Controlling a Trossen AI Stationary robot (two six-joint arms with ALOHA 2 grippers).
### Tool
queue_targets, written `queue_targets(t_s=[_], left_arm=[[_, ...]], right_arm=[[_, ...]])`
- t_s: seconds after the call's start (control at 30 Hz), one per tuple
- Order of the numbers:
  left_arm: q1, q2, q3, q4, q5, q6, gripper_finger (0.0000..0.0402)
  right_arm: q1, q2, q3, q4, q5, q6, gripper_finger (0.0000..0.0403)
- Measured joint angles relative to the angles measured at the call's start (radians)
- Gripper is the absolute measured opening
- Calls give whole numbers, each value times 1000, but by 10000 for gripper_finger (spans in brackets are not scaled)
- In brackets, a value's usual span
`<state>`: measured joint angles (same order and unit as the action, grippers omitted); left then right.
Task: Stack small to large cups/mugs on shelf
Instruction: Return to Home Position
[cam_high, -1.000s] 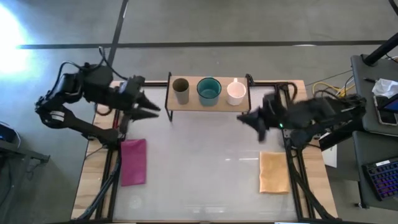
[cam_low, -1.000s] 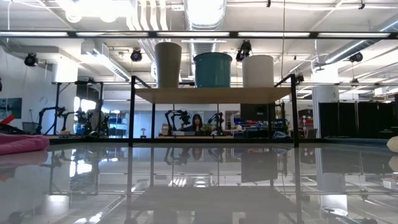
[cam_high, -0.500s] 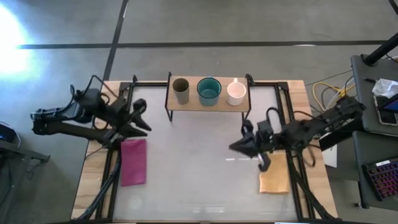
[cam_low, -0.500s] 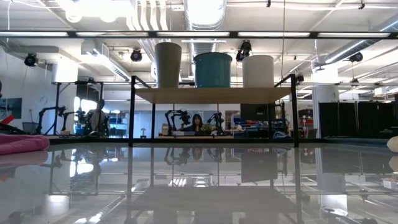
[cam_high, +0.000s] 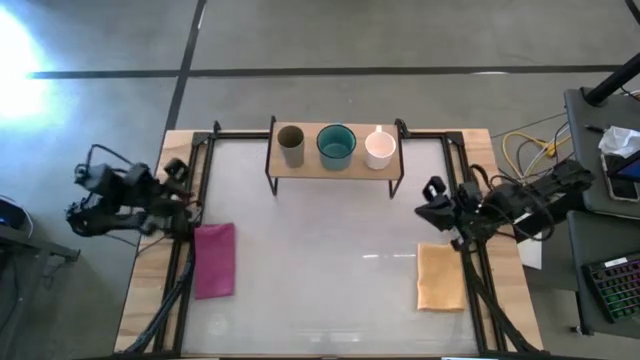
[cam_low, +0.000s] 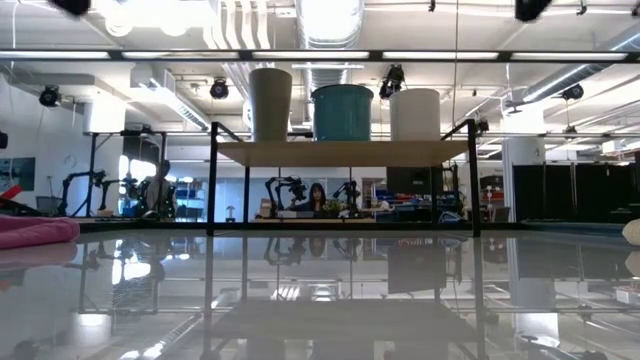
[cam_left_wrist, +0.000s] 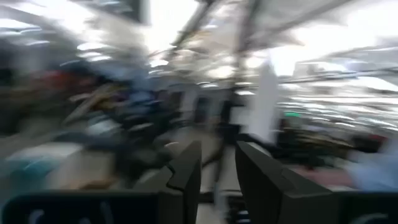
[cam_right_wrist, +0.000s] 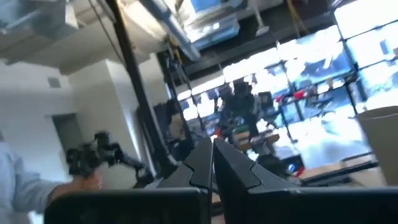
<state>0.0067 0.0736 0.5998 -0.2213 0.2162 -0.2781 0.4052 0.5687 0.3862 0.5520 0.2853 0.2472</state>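
From above: the shelf (cam_high: 312, 169) stands at the far middle of the table (cam_high: 320, 300), and all three vessels sit on it in a row, near one another but not touching. The olive tumbler (cam_high: 290, 146) is on the left, the teal mug (cam_high: 336, 146) in the middle and the white mug (cam_high: 379, 149) on the right. Each is upright and mouth up, with nothing visible inside. My left gripper (cam_high: 185, 197) is folded in at the table's left edge, just above a pink cloth (cam_high: 214, 260). My right gripper (cam_high: 432, 197) is at the right edge, above a tan cloth (cam_high: 441, 277). Both are well apart from the shelf. From table height: the three vessels stand level on the board, running tallest to shortest from left to right, and neither gripper is at table level. From my left wrist: my fingers (cam_left_wrist: 186, 171) show a narrow gap and grip nothing, with only blurred room beyond. From my right wrist: my fingers (cam_right_wrist: 231, 167) are pressed together on nothing. I judge the sorting done and the step in hand to be the return to rest. The next move calls only for settling both arms into their parked pose, clear of the shelf legs.
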Motion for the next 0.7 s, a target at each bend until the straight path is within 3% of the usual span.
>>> queue_targets(t_s=[0.13,0.43,0.7], left_arm=[[0,-43,-56,-161,-223,-47,84],[0,12,-163,-11,-218,-34,84],[0,-44,-253,-149,-241,-83,84]], right_arm=[[0,-136,-137,48,2,-12,9],[0,-350,-354,146,-31,-81,9],[0,-510,-377,-17,-38,-166,9]])
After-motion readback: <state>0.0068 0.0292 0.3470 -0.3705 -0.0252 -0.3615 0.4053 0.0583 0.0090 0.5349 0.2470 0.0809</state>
